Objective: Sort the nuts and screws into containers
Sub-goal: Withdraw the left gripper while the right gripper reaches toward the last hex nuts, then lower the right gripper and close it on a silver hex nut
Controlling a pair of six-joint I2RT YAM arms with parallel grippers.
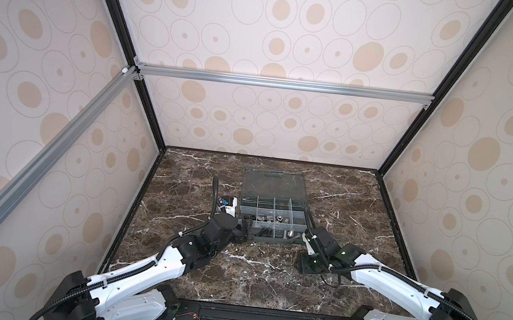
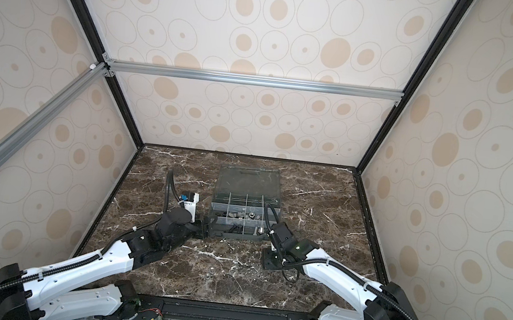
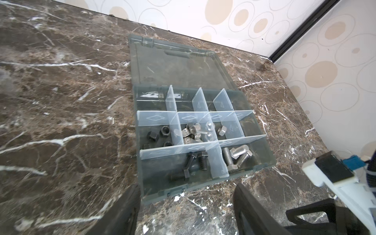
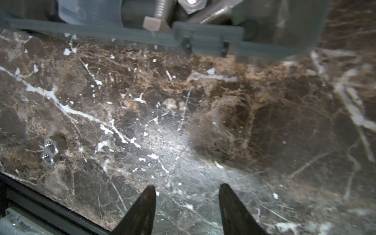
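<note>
Left gripper [image 3: 187, 195] wide open, empty, at the box [image 3: 203, 184] front-left corner. We see two loose nuts [image 4: 51, 150] touching near the desk [image 4: 244, 122] front edge. Right gripper [image 4: 187, 185] part-open, empty; we'd move left first, then drop down and pinch one nut at a time.

Enclosure walls [image 1: 297, 24]: cream panels printed with beige ovals and thin grey rings, in both top views. Black corner posts [image 1: 152, 112] run down to the base. A silver aluminium rail [image 1: 283, 83] crosses the back wall at mid-frame. Work surface [image 1: 357, 211]: dark brown marble pattern with white veins. Glare patch [image 4: 162, 140] noted at centre of the right wrist view.
</note>
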